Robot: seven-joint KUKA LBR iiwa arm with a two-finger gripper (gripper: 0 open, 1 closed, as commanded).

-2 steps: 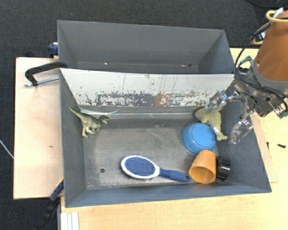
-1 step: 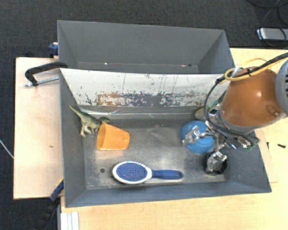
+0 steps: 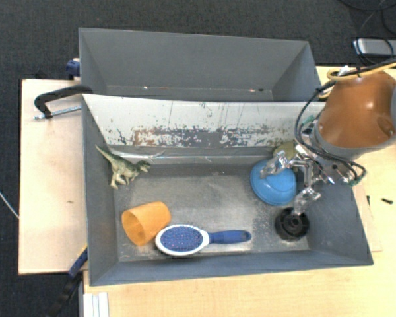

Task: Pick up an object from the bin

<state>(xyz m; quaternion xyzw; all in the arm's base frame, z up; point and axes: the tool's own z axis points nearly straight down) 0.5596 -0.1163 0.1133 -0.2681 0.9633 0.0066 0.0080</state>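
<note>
– At the right end of the bin point(image 3: 204, 193), what is the arm doing?
– The claw point(image 3: 296, 180) hangs low there, under the arm's orange cover point(image 3: 356, 114); it reaches in from the right, over the bin's right wall.
– Which thing is nearest to it?
– A blue rounded thing point(image 3: 272, 185), glossy, lying on the bin's floor close to the back wall, right of the middle; the claw's metal parts overlap its right edge and its top, so the thing sits just left of the claw and partly under it.
– Is it gripped?
– I cannot tell; whether the claw is released or clenched does not show from this angle, and I cannot say that it holds the blue thing.
– Anything else close by?
– A small black round thing point(image 3: 292, 224), like a cap or a knob, lies just in front of the claw, toward the near wall; it is beside the blue thing but apart from it.
– And the rest?
– Well apart, on the left half of the floor; an orange cup point(image 3: 145, 222) lies on its side with its mouth toward the left; a hairbrush point(image 3: 198, 238) with a white oval head, a blue bristle pad and a blue handle lies just beside the cup, its handle pointing right toward the black thing; a small green-grey toy dinosaur point(image 3: 123, 167) stands near the back left corner.
</note>
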